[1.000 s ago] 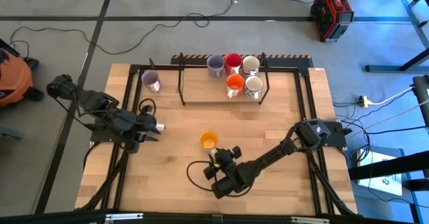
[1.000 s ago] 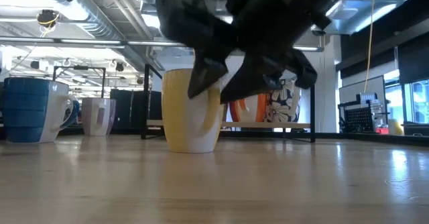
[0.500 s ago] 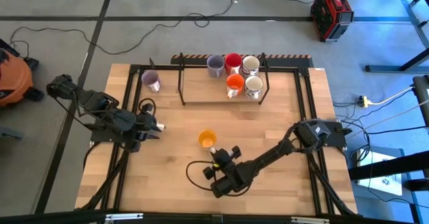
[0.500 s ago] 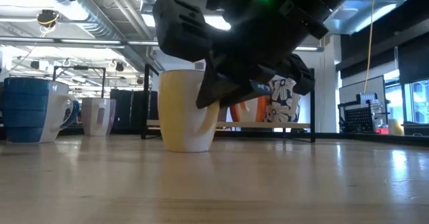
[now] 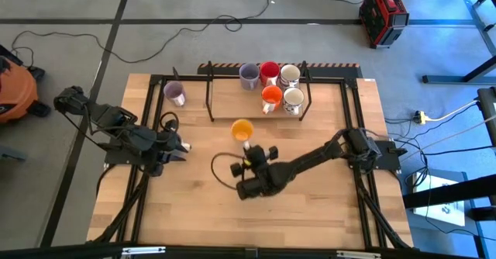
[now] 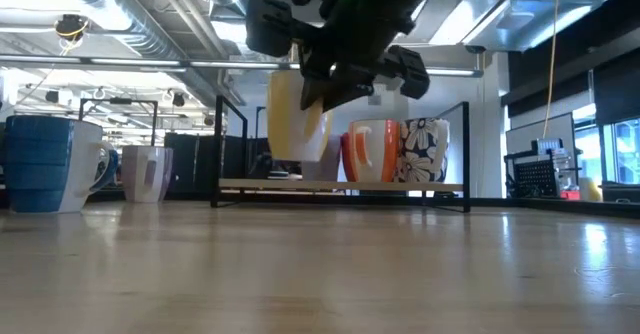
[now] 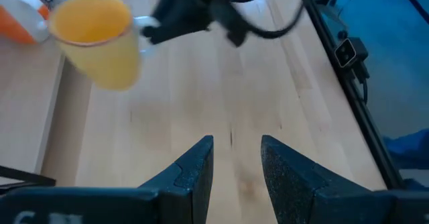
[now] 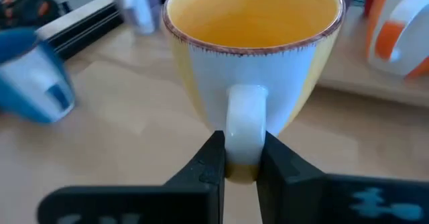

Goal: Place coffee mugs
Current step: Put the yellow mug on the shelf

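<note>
The yellow mug (image 5: 242,129) was held by its white handle (image 8: 242,133) between the fingers of the right gripper (image 5: 248,146), which were pinched on that handle. In the low view the mug (image 6: 297,117) was seen lifted clear of the table (image 6: 320,274), upright, with its mouth empty. It hung just in front of the rack (image 5: 232,109), near the orange mug (image 5: 271,98).

On the rack were gathered five mugs: a lilac mug (image 5: 249,75), a red mug (image 5: 269,72), two white mugs (image 5: 290,75) and the orange one, all close together at one end. Another lilac mug (image 5: 175,94) stood outside the rack's far end. A blue mug (image 6: 45,164) was seen at table level.

The left gripper (image 5: 183,146) waited well apart from the rack, its fingers (image 7: 194,167) spread and empty.
</note>
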You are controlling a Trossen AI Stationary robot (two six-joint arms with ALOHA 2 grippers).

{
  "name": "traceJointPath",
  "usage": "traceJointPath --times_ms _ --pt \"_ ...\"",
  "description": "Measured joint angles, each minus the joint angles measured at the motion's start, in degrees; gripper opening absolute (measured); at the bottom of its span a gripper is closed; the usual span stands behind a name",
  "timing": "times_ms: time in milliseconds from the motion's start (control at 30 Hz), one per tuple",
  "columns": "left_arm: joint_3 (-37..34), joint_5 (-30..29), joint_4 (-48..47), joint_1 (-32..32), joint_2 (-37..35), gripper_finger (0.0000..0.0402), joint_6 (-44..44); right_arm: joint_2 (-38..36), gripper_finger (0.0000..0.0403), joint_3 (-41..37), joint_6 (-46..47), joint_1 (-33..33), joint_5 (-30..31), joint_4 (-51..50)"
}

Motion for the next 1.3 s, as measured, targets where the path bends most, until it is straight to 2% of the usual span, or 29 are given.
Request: traceJointPath --times_ms 333,700,1300 --pt "0.0 0.0 1.5 0.0 0.0 0.0119 0.0 -0.3 0.0033 0.0 -1.9 -7.5 -0.1 1.2" --pt "0.0 0.0 2.1 0.0 0.0 0.0119 0.0 -0.3 0.0033 0.0 -8.7 -14.5 -1.5 3.5" --pt "0.0 0.0 2.0 0.0 0.0 0.0119 0.5 0.6 0.0033 0.0 -8.7 -18.8 -6.7 3.1"
